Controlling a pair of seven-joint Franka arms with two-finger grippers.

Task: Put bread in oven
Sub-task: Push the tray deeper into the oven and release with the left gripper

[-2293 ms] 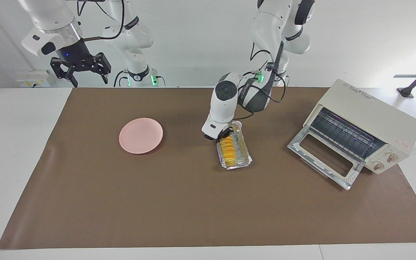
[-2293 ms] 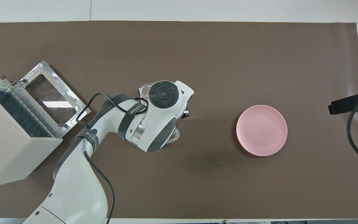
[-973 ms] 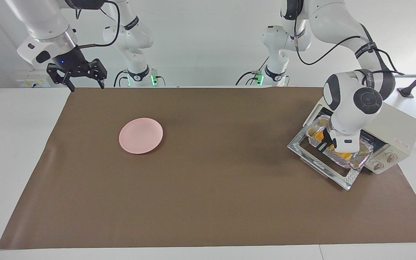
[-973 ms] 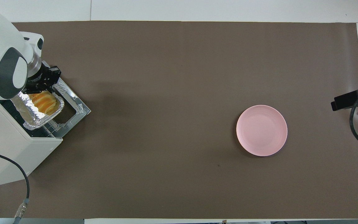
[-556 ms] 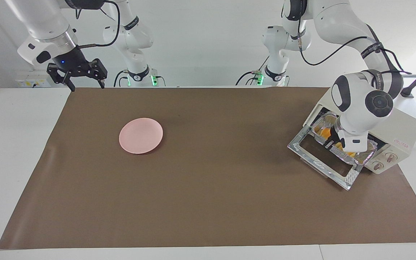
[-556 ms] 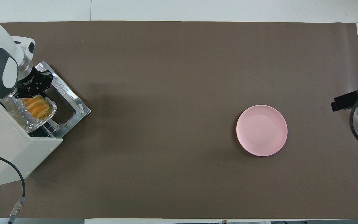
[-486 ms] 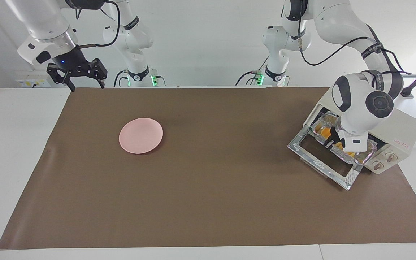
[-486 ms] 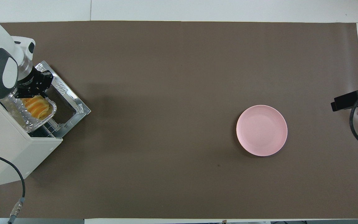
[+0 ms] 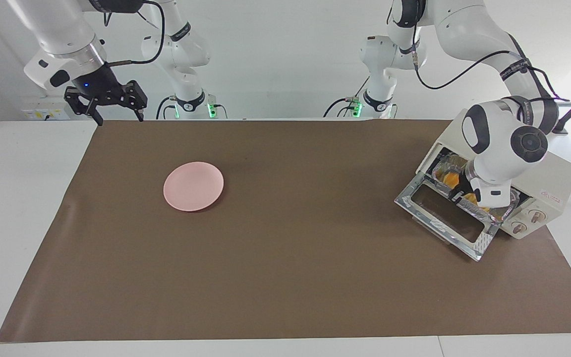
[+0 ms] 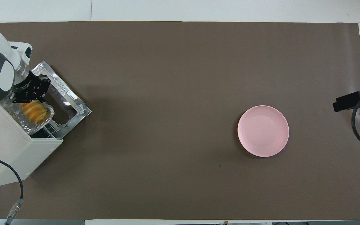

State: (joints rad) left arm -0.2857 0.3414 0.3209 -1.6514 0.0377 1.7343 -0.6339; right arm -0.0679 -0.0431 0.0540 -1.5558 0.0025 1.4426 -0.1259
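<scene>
Small ridged loaf of bread (image 10: pixel 33 112): yellow-orange, paler stripes. Crinkled foil tray (image 10: pixel 27 126): silver. Boxy toaster oven (image 9: pixel 548 176): cream-white. Round plate (image 9: pixel 193 186): plain pink. Table covering (image 9: pixel 285 277): uniform brown.

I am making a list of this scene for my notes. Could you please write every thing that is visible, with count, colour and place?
toaster oven: one, cream-white, at the left arm's end of the table, glass door dropped open.
foil tray: one, silver, partly inside the oven's mouth.
bread: one, yellow-orange, in the foil tray.
plate: one, pink, on the mat toward the right arm's end.
mat: one, brown, covering most of the table.
table: one, white.
left gripper: one, black, shut on the foil tray's edge at the oven's mouth.
right gripper: one, black, open, waiting in the air over the middle of the mat's edge at the right arm's end.
</scene>
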